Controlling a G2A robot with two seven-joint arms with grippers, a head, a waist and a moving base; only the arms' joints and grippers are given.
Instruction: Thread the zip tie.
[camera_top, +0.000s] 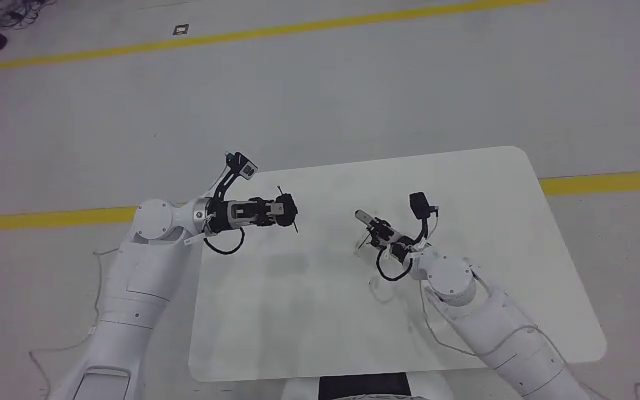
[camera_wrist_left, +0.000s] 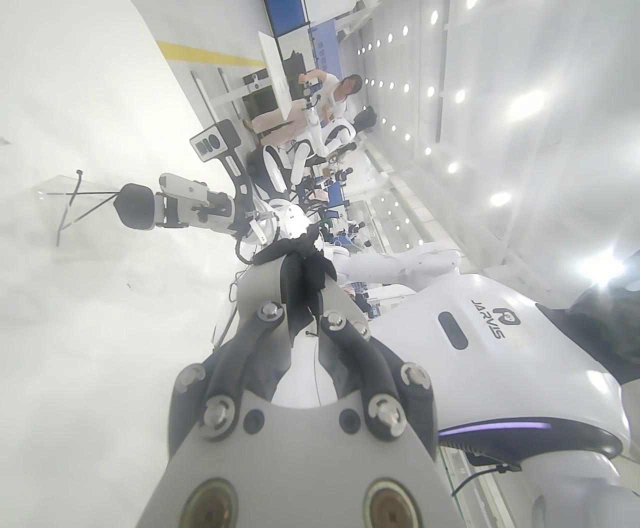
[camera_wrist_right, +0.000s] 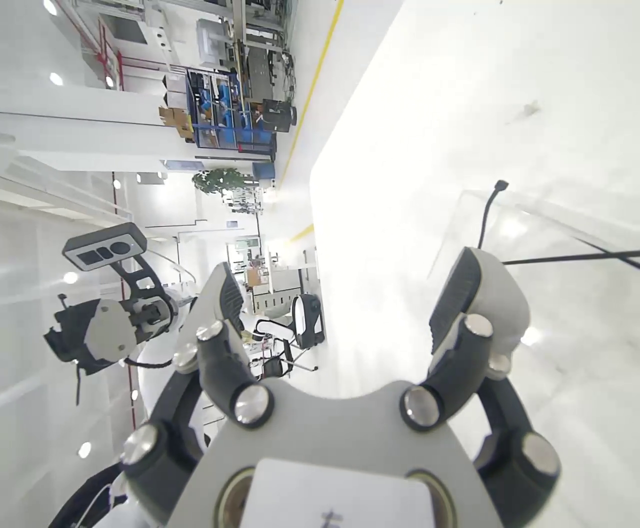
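Right wrist view: threading not yet begun.
Nearest, right gripper (camera_wrist_right: 345, 265) fingers gape wide, empty, just beside a clear plastic stand (camera_wrist_right: 525, 220); farther off, left gripper (camera_wrist_right: 65, 340) fingers pinch a thin black zip tie (camera_wrist_right: 77, 385) aloft. Next, probably: tail into head.

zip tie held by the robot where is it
Top view: the zip tie sits crosswise in the shut left claw, over the table's left side, facing the open right claw.
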